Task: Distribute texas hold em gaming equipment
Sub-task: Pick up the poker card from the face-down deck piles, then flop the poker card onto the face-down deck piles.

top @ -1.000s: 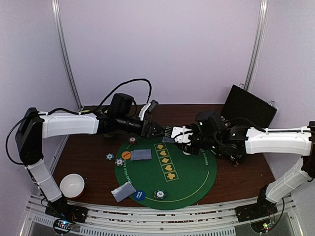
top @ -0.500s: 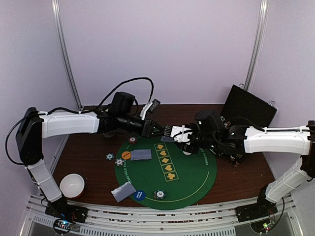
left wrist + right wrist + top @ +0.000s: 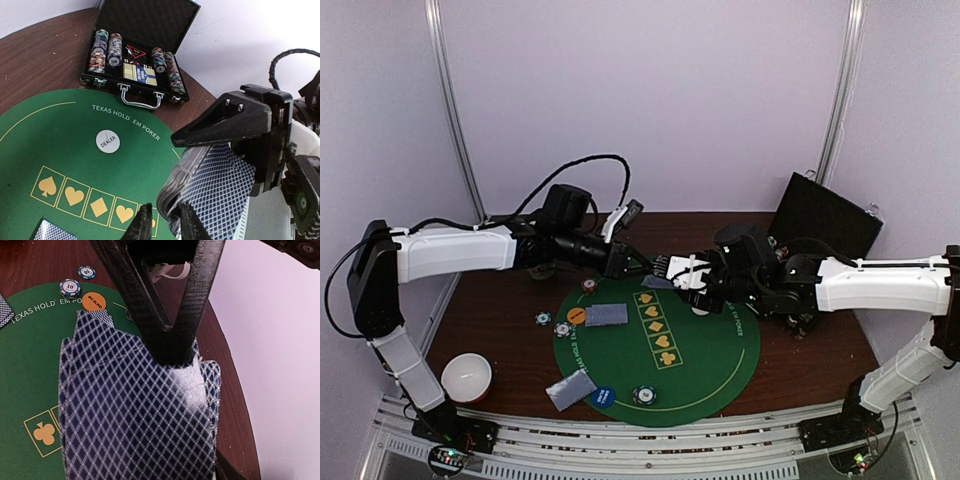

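Left gripper (image 3: 164,227): jaws a slit apart at the deck (image 3: 215,187) edge; whether a card is pinched, cannot tell. Cards thin, light, slick, springy: likely best peeled singly by a corner. On and by green mat (image 3: 720,365) on table (image 3: 500,310): four chips (image 3: 563,329), two card lots (image 3: 605,315), three buttons (image 3: 577,316). Right gripper (image 3: 678,272) clamps deck aloft above mat's far edge

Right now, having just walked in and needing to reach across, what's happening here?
The right gripper holds the card deck above the far edge of the green mat. The left gripper has its fingertips either side of the deck's edge; whether it grips a card is unclear. Two card piles, chips and buttons lie on the mat.
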